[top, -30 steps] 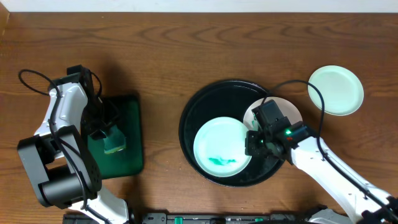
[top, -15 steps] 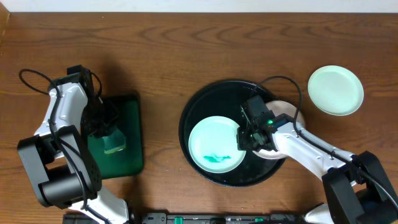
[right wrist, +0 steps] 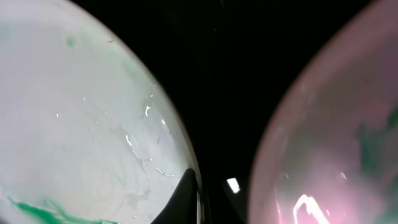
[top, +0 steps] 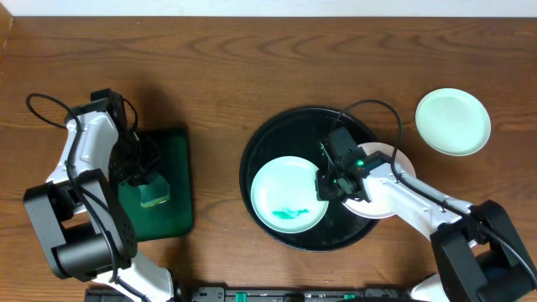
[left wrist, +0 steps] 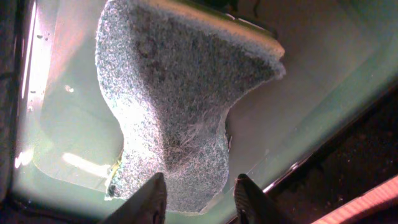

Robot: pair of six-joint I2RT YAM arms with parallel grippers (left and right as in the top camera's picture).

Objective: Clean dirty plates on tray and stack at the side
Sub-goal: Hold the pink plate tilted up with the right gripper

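The black tray [top: 277,138] holds a mint-green plate [top: 285,195] with a green smear near its front. My right gripper [top: 325,184] is shut on that plate's right rim; one dark finger [right wrist: 188,196] lies over the edge of the plate [right wrist: 81,124]. A white plate [top: 388,200] with green smears rests over the tray's right rim, partly under my right arm. A second mint-green plate [top: 453,122], with no smears on it, sits on the table at the right. My left gripper [left wrist: 199,202] is closing on the near end of a grey-green sponge [left wrist: 180,106].
The sponge [top: 153,195] lies in a dark green rectangular tray [top: 172,151] at the left, where my left arm reaches down. The wooden table [top: 218,75] surrounds both trays.
My left gripper's jaws have closed in on the sponge. My right gripper has moved left across the tray, taking the smeared mint plate with it and uncovering more of the white plate.
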